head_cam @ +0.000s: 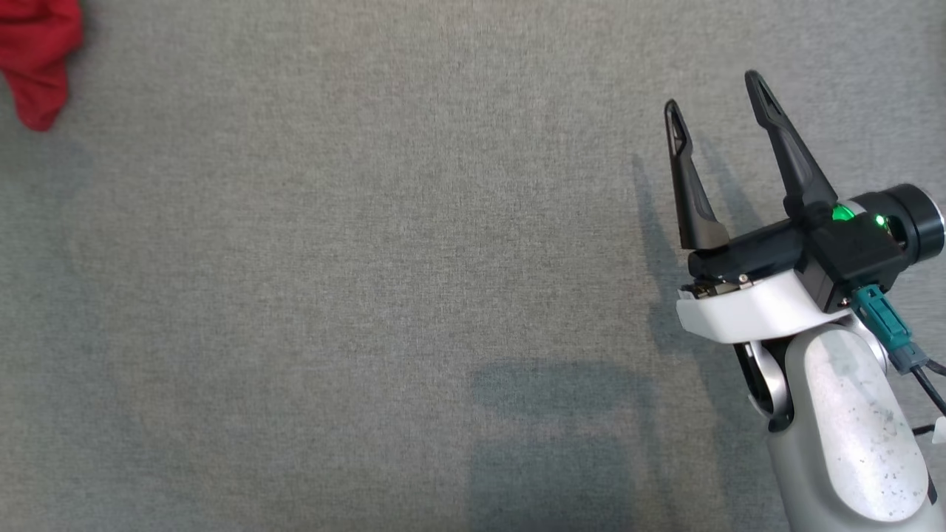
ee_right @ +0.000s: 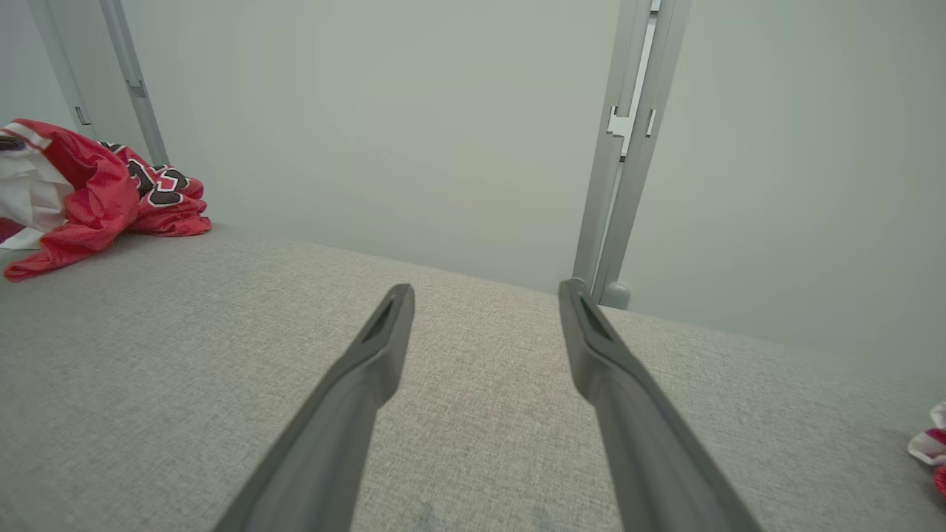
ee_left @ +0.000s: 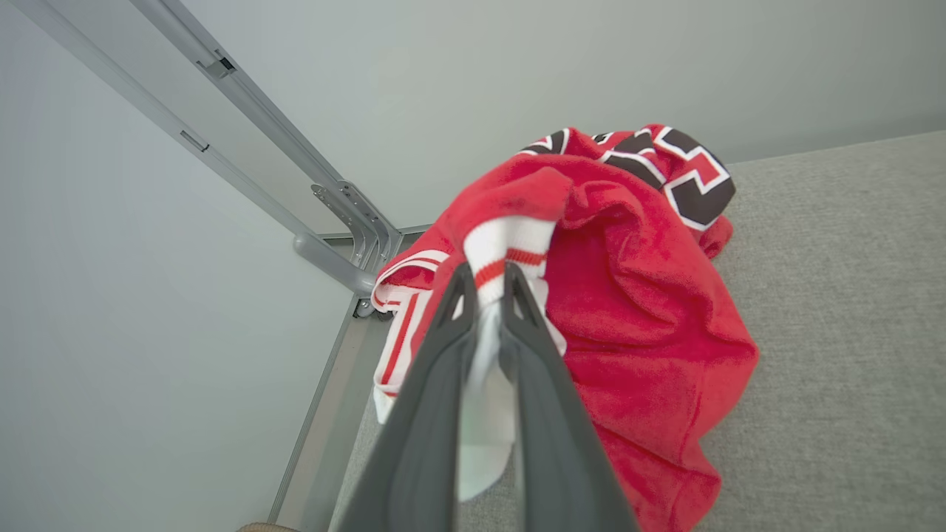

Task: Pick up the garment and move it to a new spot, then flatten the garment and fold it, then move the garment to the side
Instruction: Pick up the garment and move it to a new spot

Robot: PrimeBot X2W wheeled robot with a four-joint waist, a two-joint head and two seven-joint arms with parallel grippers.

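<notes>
The red garment [ee_left: 650, 310] lies bunched at the tabletop's [ee_left: 850, 295] far left corner, right against the edge where the grey metal frame rails [ee_left: 332, 207] meet. Black-and-white lettering shows on its far folds, and a white band with red stripes runs along the part nearest the left wrist camera. The left jaws stand almost together on that striped band. White cloth is squeezed between the two dark fingers [ee_left: 436, 414] and bulges out below the pinch.

In the head view a red lobe of the garment [head_cam: 37, 52] sits at the tabletop's far left. The right jaws stand wide apart and hold nothing — their fingers [head_cam: 691, 192] hang over the tabletop's right part, well apart from the garment, tips aimed toward the tabletop's far edge. In the right wrist view a small scrap of red-and-white cloth [ee_right: 930, 447] rests on the tabletop near its right side.
</notes>
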